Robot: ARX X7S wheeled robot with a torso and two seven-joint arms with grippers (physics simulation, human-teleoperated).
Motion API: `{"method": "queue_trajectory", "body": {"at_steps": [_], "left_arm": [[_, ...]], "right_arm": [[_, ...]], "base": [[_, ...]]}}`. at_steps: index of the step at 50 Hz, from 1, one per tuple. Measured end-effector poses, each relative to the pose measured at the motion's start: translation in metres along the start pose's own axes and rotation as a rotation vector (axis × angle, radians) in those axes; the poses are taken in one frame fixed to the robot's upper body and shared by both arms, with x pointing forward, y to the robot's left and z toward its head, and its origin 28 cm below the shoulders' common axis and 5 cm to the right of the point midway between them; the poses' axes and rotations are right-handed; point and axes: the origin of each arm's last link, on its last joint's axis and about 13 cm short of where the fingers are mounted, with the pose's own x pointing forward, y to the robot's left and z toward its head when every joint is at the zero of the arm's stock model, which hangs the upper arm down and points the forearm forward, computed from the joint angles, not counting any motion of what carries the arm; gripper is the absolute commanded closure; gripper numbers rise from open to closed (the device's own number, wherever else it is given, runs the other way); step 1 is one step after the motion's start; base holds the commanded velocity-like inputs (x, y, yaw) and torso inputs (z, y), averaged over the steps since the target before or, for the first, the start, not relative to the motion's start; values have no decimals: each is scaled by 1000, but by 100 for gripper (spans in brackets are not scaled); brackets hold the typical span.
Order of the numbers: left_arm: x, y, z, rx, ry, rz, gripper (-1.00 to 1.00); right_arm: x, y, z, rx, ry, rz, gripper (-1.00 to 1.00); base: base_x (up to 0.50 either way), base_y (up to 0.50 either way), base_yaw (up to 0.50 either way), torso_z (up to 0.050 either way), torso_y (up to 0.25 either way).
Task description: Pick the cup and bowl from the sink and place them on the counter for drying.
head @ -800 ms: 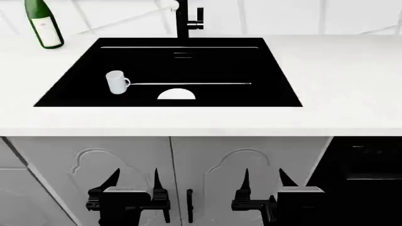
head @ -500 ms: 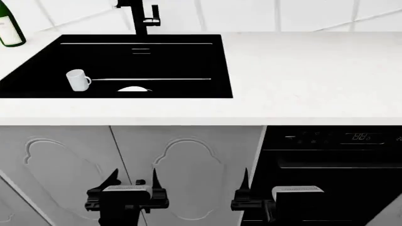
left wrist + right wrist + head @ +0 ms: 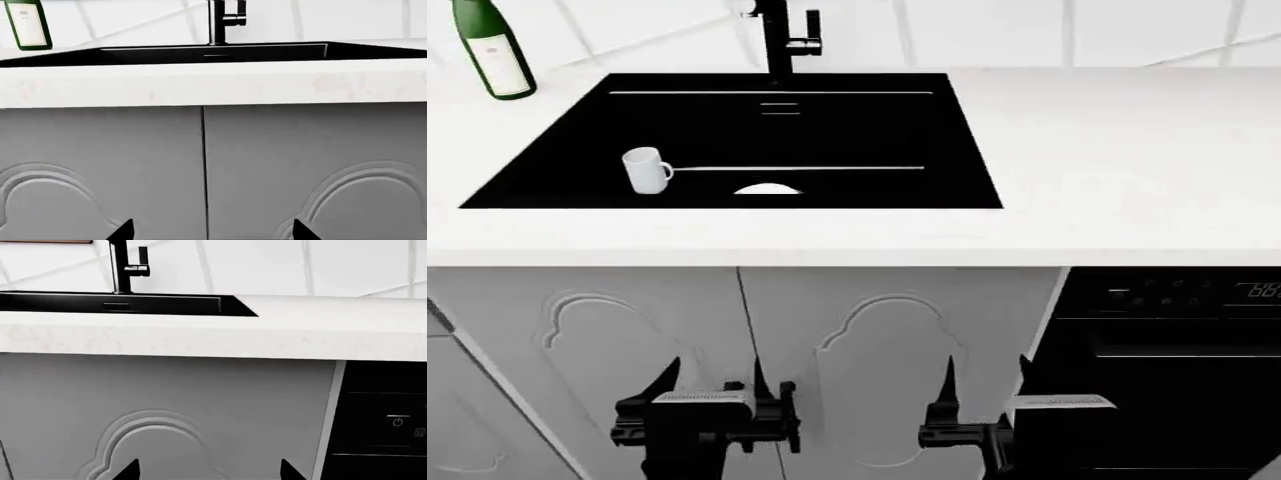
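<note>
The cup (image 3: 645, 170) stands upright on the floor of the sink (image 3: 827, 130), toward the basin's left side, its long axis vertical and its loop handle pointing to the right, toward the bowl (image 3: 767, 189). The bowl lies near the front wall of the basin, only its far half showing as a white arc above the white surface (image 3: 1121, 150) edge; it sits just right of the cup, apart from it. A black faucet (image 3: 781, 40) rises behind the basin, and a green bottle (image 3: 494, 50) stands on the surface at the back left corner. Both hands hang low in front of the grey cabinet doors (image 3: 868, 350), well below the sink: the left hand (image 3: 711, 385) and the right hand (image 3: 985, 382) each have fingers spread apart, grasping nothing. A black oven (image 3: 1174, 340) sits at the right.
</note>
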Motion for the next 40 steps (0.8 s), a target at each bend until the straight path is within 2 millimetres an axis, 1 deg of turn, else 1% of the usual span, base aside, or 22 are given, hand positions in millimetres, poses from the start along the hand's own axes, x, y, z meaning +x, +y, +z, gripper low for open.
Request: {"method": "queue_trajectory", "body": {"at_steps": [8,17,28,37,40], "left_arm": [[1,-1,0,2,6,2,-100],[0,-1,-1,2,9,2,-100],[0,1,-2,2,16,1,-100],[-2,7,-3,4,6,4,-100],[-3,7,-2,5,1,5,-100]], "right_arm": [[0,0,0,-5,-3,-5,-100],[0,0,0,-10,-8,-10,-100],[1,-1,0,-16,-10,-17,-100],[1,-1,2,-23,-11,-19,-100],[1,-1,3,-27,-11,-20,-100]], "base": [[43,500,0,0,0],[172,441,0,0,0],[233,252,0,0,0],[2,4,0,0,0],[0,0,0,38,0]]}}
